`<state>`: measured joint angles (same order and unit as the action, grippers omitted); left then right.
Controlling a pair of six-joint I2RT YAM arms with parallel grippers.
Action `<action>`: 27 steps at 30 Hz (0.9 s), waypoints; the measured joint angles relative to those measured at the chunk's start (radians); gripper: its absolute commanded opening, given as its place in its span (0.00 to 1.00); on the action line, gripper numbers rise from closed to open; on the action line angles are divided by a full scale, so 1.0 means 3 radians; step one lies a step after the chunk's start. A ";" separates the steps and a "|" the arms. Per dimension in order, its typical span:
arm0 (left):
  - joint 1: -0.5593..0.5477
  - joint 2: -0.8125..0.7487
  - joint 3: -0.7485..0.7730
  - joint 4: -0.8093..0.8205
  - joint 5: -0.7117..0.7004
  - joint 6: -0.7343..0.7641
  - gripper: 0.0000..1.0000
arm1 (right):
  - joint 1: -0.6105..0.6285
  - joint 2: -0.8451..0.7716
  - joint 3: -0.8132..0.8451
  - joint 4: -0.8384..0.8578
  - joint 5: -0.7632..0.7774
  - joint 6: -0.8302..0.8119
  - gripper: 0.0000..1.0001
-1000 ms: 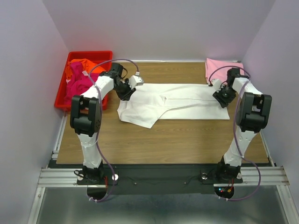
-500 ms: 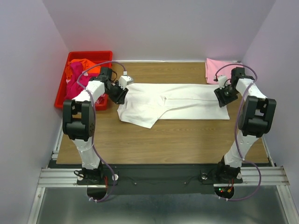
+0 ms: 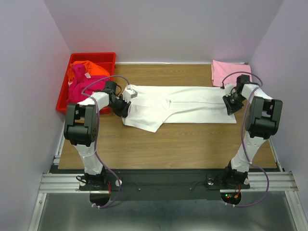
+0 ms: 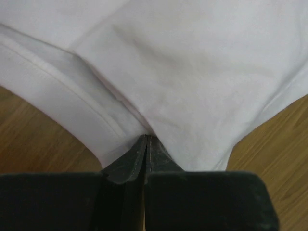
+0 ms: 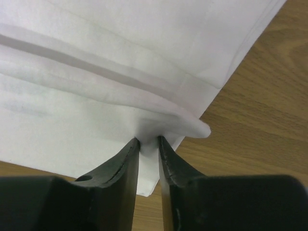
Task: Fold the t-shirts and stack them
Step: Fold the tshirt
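Observation:
A large white t-shirt (image 3: 187, 103) lies spread lengthwise across the wooden table, with a folded flap pointing toward the near side at its left end. My left gripper (image 3: 123, 104) sits at the shirt's left edge; in the left wrist view the left gripper (image 4: 147, 138) is shut, its tips pinching the white t-shirt (image 4: 192, 62). At the shirt's right edge is my right gripper (image 3: 230, 103); in the right wrist view the right gripper (image 5: 148, 142) is shut on a bunched fold of the white t-shirt (image 5: 96, 96). No red print shows on the cloth.
A folded pale pink t-shirt (image 3: 225, 72) lies at the far right corner, just behind the right gripper. The red bin (image 3: 94, 56) at the far left holds an orange t-shirt (image 3: 83, 70) and a magenta t-shirt (image 3: 79, 89). Walls enclose the table on three sides.
The left gripper came down toward the near side onto the shirt's left edge and shut on it. The right gripper settled on the right edge and closed on the cloth.

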<state>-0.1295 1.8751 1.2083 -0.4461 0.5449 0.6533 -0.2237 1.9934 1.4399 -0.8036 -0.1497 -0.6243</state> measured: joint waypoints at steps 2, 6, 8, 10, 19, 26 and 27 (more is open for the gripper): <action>-0.0004 -0.0076 -0.0099 0.0056 -0.0017 0.0023 0.06 | 0.0000 -0.0024 -0.0048 0.0074 0.0050 -0.0015 0.21; -0.0050 -0.0298 -0.0384 0.0085 -0.0029 0.0095 0.02 | -0.0001 -0.0160 -0.0258 0.0235 0.0140 -0.0066 0.17; -0.0072 -0.0418 -0.0523 0.0042 -0.0041 0.0131 0.01 | -0.0003 -0.0257 -0.0398 0.0313 0.0182 -0.0113 0.16; -0.0094 -0.0547 -0.0662 -0.0009 -0.0041 0.0165 0.01 | -0.0010 -0.0378 -0.0563 0.0341 0.0233 -0.0168 0.16; -0.0158 -0.1235 -0.0921 -0.0594 0.0036 0.0332 0.43 | -0.0085 -0.0886 -0.0952 -0.0196 0.0174 -0.0376 0.39; -0.0412 -0.2092 -0.0741 -0.0727 0.0050 0.0647 0.43 | 0.0103 -0.1233 -0.0429 -0.0614 -0.0420 -0.0244 0.40; -0.0591 -0.2135 -0.0744 -0.0718 0.0017 0.0675 0.42 | 0.0217 -0.1280 -0.0399 -0.0641 -0.0514 -0.0187 0.40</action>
<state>-0.3069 1.2346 0.9852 -0.6617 0.5499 0.8558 -0.1585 1.6093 1.3201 -0.9958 -0.3038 -0.6804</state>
